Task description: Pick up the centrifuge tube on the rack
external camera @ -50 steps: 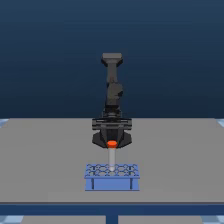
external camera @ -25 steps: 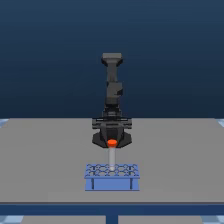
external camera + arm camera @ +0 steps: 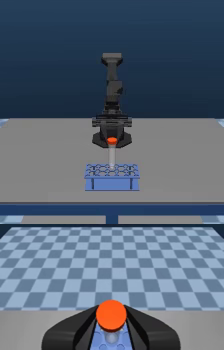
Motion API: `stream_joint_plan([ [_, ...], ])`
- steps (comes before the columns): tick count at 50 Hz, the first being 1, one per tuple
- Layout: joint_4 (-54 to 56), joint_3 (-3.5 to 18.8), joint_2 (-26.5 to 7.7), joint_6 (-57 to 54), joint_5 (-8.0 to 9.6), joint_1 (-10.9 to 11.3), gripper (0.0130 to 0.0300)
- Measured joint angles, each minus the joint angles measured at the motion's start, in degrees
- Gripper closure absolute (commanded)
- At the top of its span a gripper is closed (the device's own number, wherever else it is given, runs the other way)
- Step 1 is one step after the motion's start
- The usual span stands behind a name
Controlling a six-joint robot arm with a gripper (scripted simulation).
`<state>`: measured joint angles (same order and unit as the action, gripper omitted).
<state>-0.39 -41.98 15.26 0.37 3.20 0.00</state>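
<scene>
Centrifuge tube [image 3: 112,156] upright in rack [image 3: 112,178], cap between claw [image 3: 112,141] fingers

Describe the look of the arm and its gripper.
The arm is matte black to dark grey, built of blocky segments with a squared top block. The gripper is black too, broad and rounded, with two smooth curved fingers. No cables or markings show.

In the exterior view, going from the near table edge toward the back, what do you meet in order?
Rack → centrifuge tube standing up from it, orange cap between the gripper jaws → arm column behind, all on the grey table.
</scene>
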Motion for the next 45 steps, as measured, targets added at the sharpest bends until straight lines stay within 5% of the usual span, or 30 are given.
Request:
stream_joint_plan([
  [25,0.2,3.2,2.1,-0.2,4.77,0.0,0.03],
  [45,0.3,3.3,2.2,-0.2,5.75,0.0,0.03],
])
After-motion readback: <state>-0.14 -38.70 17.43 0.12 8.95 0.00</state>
